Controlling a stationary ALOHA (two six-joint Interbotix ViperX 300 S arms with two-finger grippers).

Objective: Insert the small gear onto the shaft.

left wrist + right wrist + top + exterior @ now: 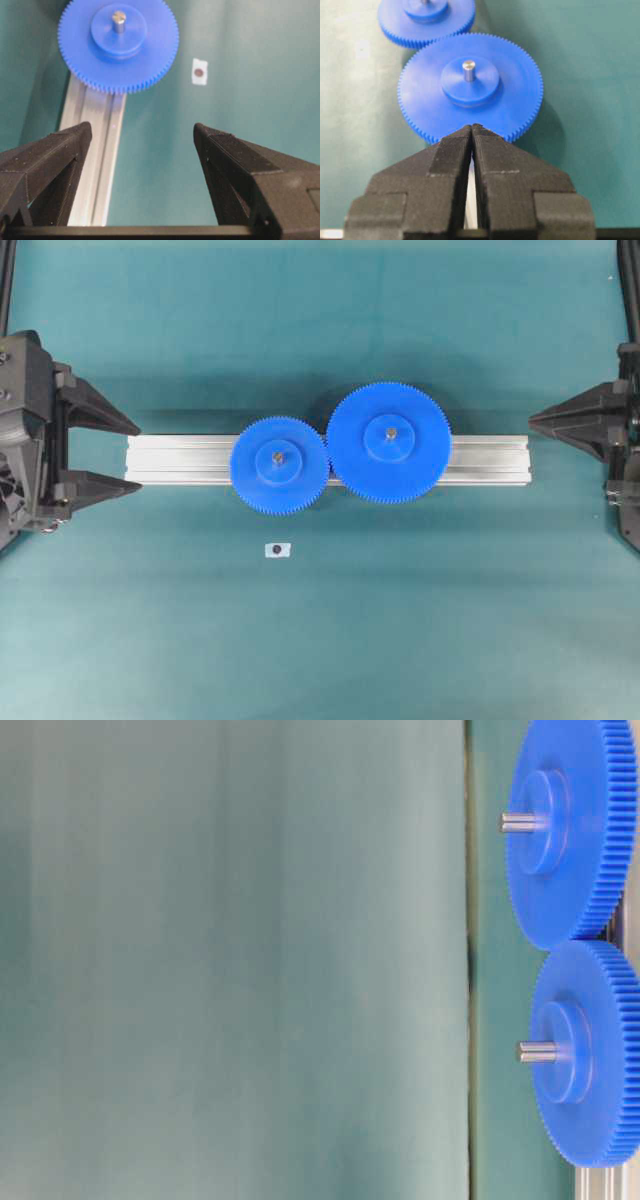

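A plain teal surface (320,320) fills the scene, with a grooved aluminium rail (180,460) lying across its middle. Nearest the overhead camera, a small white tag with a dark dot (277,550) lies alone on the cloth. Beyond it, on the rail, the small gear (279,465) already sits over the shaft (278,456), whose pin pokes up through the hub; its teeth meet those of the larger gear (388,443) beside it. The left end effector (112,453) rests well apart at the rail's left end, spread wide and empty. The right end effector (535,421) is pressed closed on nothing. The insertion looks done; I judge only pulling clear remains.
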